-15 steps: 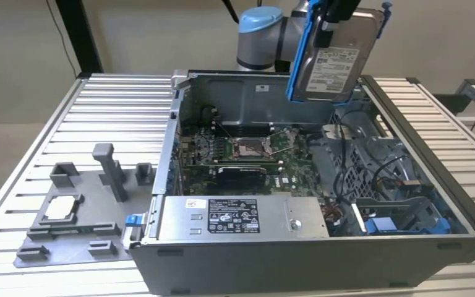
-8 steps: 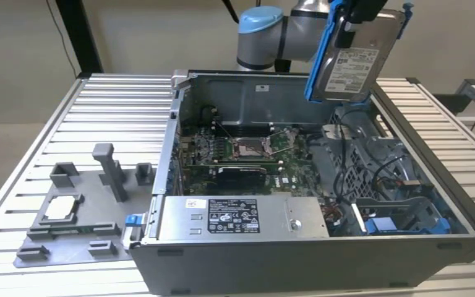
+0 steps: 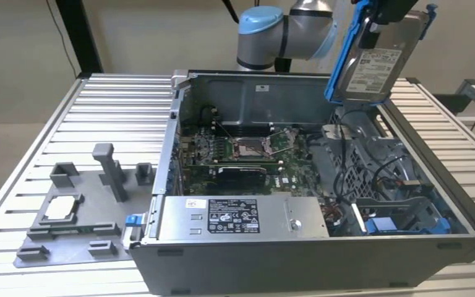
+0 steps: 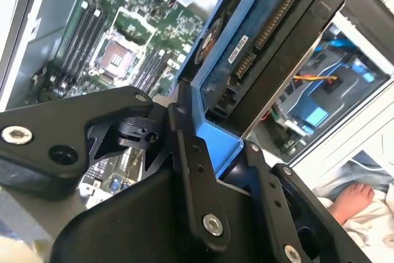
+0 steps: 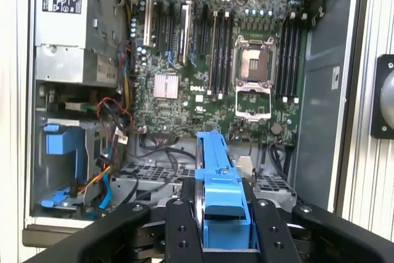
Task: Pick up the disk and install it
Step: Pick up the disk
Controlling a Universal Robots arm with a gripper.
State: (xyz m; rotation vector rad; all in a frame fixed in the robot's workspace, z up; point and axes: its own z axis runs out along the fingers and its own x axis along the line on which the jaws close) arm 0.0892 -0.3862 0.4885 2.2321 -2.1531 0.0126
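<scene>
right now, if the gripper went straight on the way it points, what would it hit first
The gripper, shut on the disk, points down into the open case. The disk's free end leads and would probably meet the grey drive cage and black cables beside the motherboard first. Depth is unclear.

— Dull silver metal on the disk (image 3: pixel 402 38); white paper label (image 3: pixel 376 68); glossy blue plastic rails (image 3: pixel 342 55).
— Noted. Matt black finish on the gripper (image 5: pixel 225 217).
— Matt grey sheet metal for the case (image 3: pixel 303 253). Ribbed pale metal, satin, for the table (image 3: pixel 114 105).
— Matt grey plastic, apparently, for the fixture (image 3: pixel 109 167).
</scene>
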